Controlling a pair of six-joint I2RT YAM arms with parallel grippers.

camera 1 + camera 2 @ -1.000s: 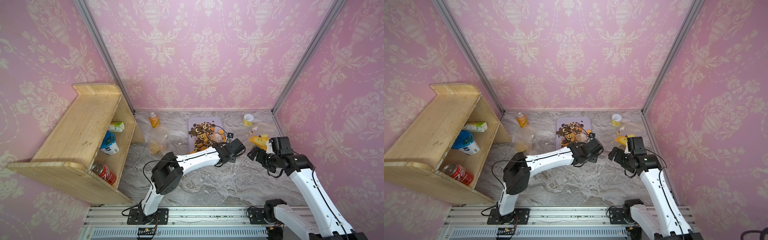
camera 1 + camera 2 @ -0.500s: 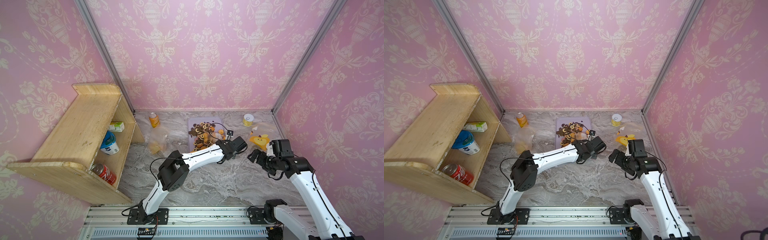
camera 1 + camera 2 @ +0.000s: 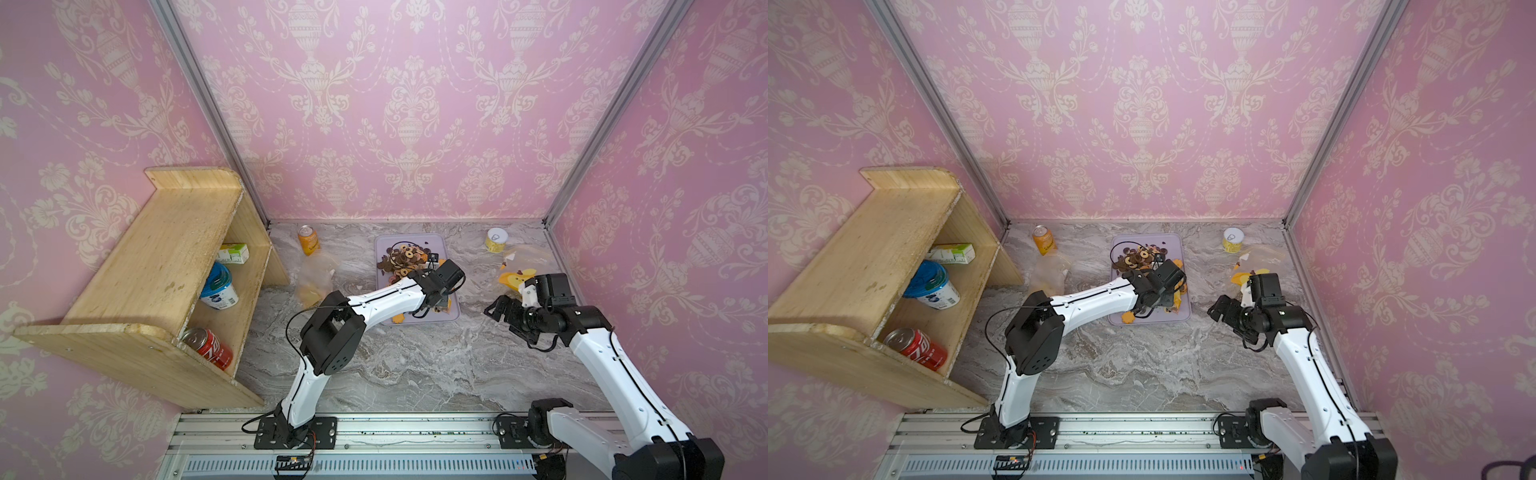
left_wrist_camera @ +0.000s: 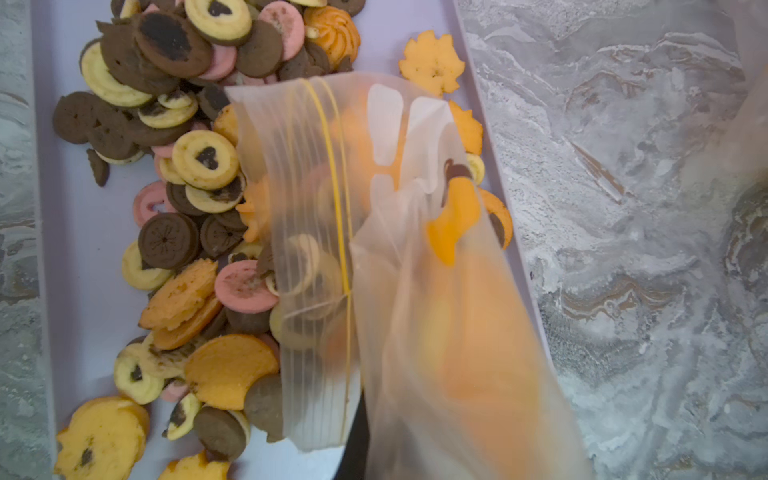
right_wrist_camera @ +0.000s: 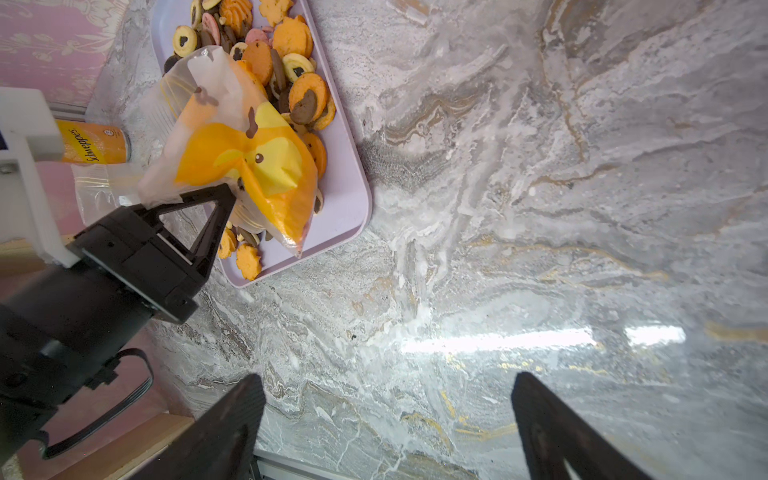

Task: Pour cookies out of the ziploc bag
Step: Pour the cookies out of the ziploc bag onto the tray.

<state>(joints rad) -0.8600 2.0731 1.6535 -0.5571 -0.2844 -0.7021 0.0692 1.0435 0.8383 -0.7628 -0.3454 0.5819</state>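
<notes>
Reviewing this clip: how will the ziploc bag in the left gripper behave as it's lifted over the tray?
Probably floppy: the ziploc bag folds and creases where the left gripper pinches it. Likely light for its size: most cookies already lie on the tray. The glossy film may slip from a narrow pinch.

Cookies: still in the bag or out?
Out: cookies lie heaped on the purple tray. The bag hangs over them from the left gripper; any left inside, cannot tell.
</notes>
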